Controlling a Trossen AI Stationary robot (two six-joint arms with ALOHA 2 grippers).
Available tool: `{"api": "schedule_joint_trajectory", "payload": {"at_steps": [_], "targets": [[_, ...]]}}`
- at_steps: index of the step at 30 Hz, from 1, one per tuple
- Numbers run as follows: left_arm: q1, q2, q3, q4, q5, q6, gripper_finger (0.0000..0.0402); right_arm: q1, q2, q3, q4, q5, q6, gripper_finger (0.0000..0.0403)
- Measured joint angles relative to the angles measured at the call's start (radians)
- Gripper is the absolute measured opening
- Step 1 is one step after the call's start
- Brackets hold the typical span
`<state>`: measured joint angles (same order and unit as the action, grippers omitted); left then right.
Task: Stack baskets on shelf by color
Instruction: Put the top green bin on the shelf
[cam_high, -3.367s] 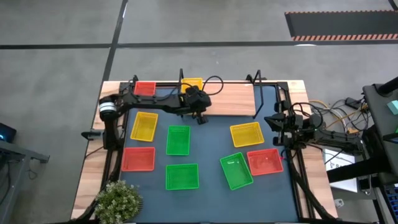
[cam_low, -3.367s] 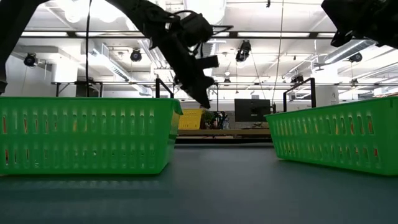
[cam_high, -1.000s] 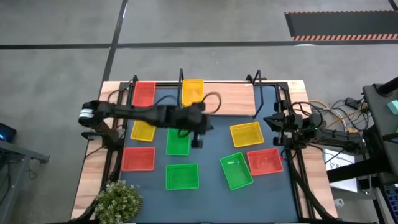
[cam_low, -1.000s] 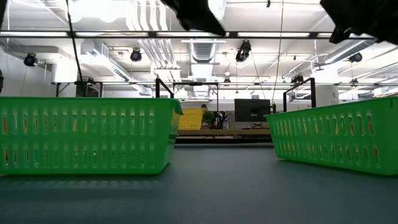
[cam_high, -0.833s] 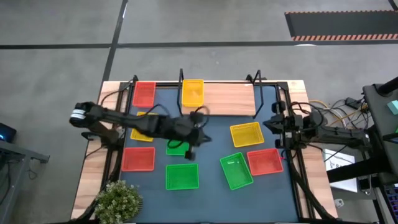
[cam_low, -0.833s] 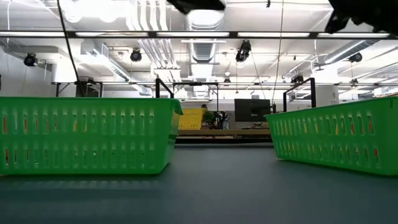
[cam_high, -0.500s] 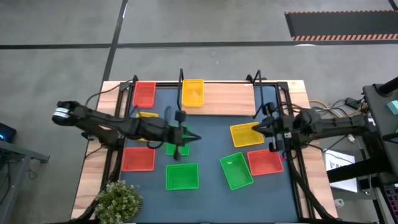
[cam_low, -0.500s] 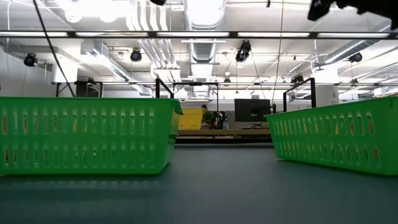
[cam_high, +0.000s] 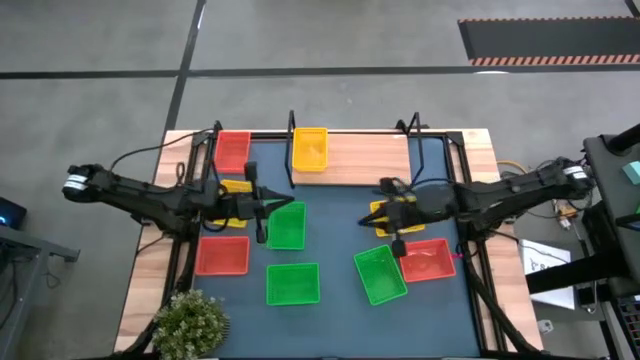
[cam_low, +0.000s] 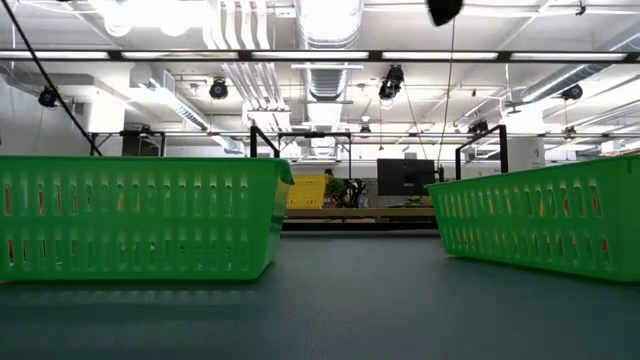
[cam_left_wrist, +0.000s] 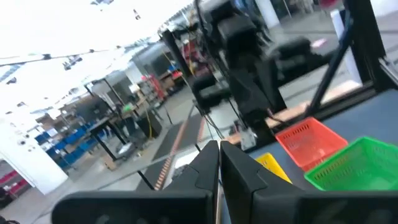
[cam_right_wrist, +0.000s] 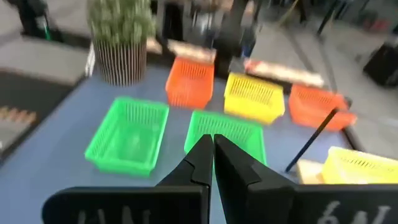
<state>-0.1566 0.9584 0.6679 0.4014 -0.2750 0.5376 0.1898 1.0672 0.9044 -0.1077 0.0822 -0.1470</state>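
In the high view my left gripper (cam_high: 268, 215) hangs shut over the table's left half, between a partly hidden yellow basket (cam_high: 235, 189) and a green basket (cam_high: 288, 226). My right gripper (cam_high: 378, 216), also shut, hovers above a yellow basket (cam_high: 397, 214) right of centre. Neither touches anything. One red basket (cam_high: 232, 151) rests left of the wooden shelf and one yellow basket (cam_high: 310, 148) on it. On the blue tabletop lie a red basket (cam_high: 222, 255), three green baskets (cam_high: 293, 283) (cam_high: 380, 275) and another red basket (cam_high: 428, 260).
A potted plant (cam_high: 188, 320) stands at the near left corner. Black shelf posts (cam_high: 290, 125) (cam_high: 412, 128) rise at the far edge. Cables trail off the right side (cam_high: 520, 190). The low view shows two green baskets (cam_low: 140, 215) (cam_low: 545, 225) with bare tabletop between them.
My left gripper has swung from over the table's middle toward the left edge, staying raised. My right gripper has left the right edge and travelled toward the centre, ending above the yellow basket. No basket has moved.
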Motion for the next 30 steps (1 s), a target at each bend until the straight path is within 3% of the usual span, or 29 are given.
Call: {"api": "schedule_joint_trajectory", "payload": {"at_steps": [9,19,23,30], "targets": [[0.000,-0.077,-0.072,-0.010,-0.005,-0.006,0.0000,-0.007,0.319,0.342,-0.180,-0.001,-0.028,0.0009],[-0.002,-0.162,-0.125,-0.016,-0.007,-0.009,0.0000,-0.052,0.612,0.619,-0.280,-0.037,-0.056,0.0016],[-0.002,-0.199,-0.147,-0.015,-0.007,-0.031,0.0000,-0.080,0.697,0.691,-0.310,-0.107,-0.044,0.0049],[-0.002,-0.255,-0.180,-0.017,-0.007,-0.033,0.0000,-0.112,0.845,0.779,-0.301,-0.116,0.030,0.0128]]}}
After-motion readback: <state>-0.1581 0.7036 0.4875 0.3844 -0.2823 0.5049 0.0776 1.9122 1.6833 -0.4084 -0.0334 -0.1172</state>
